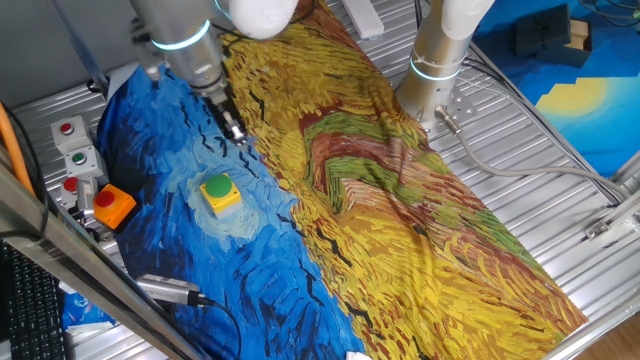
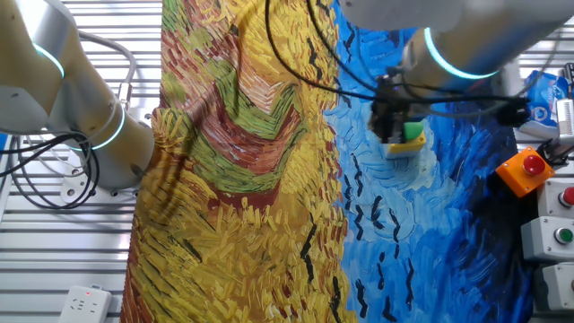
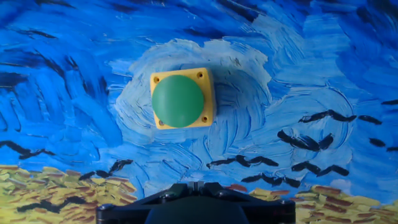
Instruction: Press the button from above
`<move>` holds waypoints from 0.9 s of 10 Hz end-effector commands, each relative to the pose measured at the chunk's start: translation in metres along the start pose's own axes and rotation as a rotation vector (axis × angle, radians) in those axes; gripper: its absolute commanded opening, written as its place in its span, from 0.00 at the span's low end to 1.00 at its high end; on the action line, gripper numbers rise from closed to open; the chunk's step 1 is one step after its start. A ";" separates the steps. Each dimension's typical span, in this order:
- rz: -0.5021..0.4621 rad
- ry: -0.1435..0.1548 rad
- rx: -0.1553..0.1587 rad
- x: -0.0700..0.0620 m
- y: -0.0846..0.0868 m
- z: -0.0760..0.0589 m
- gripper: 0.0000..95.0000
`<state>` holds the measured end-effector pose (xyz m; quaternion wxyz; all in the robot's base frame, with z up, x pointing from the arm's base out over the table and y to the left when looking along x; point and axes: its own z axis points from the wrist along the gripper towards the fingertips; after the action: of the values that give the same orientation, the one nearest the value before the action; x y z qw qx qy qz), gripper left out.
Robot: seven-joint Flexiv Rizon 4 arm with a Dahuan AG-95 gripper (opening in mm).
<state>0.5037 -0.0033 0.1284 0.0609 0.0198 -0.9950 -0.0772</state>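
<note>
The button, a green dome (image 3: 178, 101) in a yellow square box (image 3: 208, 93), sits on the blue part of a painted cloth. It also shows in one fixed view (image 1: 218, 188) and, partly hidden behind the hand, in the other fixed view (image 2: 413, 133). My gripper (image 1: 236, 131) hangs above the cloth, a little behind the button and higher than it. In the other fixed view the gripper (image 2: 393, 126) overlaps the box. In the hand view the fingertips (image 3: 196, 185) meet at the bottom edge, shut and empty, with the button ahead of them.
An orange box with a red button (image 1: 113, 205) lies left of the button, also in the other fixed view (image 2: 525, 170). Small grey button boxes (image 1: 76, 152) stand by it. A second arm (image 1: 440, 60) stands at the cloth's far side. A metal cylinder with a cable (image 1: 165, 290) lies near the front.
</note>
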 end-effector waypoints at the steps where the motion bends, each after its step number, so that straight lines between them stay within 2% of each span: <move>1: -0.030 -0.002 0.001 0.027 -0.002 0.010 0.00; 2: -0.037 0.004 0.000 0.031 -0.003 0.012 0.00; 3: -0.044 0.024 -0.004 0.035 -0.003 0.011 0.00; 4: -0.045 0.048 -0.008 0.034 -0.001 0.008 0.00; 5: -0.045 0.055 -0.009 0.034 0.000 0.006 0.00; 7: -0.055 0.087 -0.013 0.021 -0.001 -0.009 0.00; 8: -0.058 0.101 -0.017 0.013 -0.003 -0.022 0.00; 9: -0.052 0.102 -0.020 0.009 -0.003 -0.026 0.00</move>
<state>0.5005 -0.0110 0.1567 0.1126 0.0502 -0.9884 -0.0889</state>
